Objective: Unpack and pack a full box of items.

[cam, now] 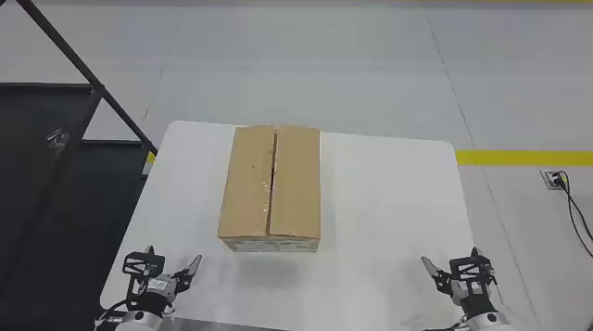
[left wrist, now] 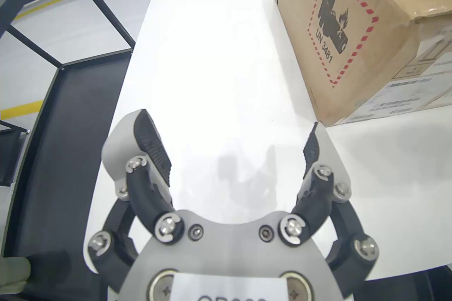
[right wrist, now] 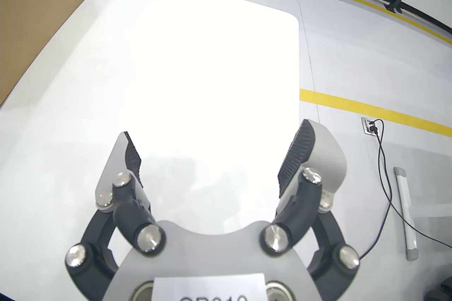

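The cardboard box [cam: 271, 183] sits mid-way across the white surface [cam: 389, 220], its top flaps shut and seemingly taped along the seam. The left pincer [left wrist: 228, 120] and right pincer [right wrist: 216, 128] hover wide and empty at the robot-side edge, apart from the box.

The surface [cam: 389, 201] is viewed from above. It is seen low and close past the left tool [left wrist: 229, 121] and right tool [right wrist: 216, 129]; the box [cam: 271, 187] is shared.

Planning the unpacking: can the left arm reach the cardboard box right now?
Probably yes. The left gripper is open, and nothing stands on the table between it and the closed cardboard box.
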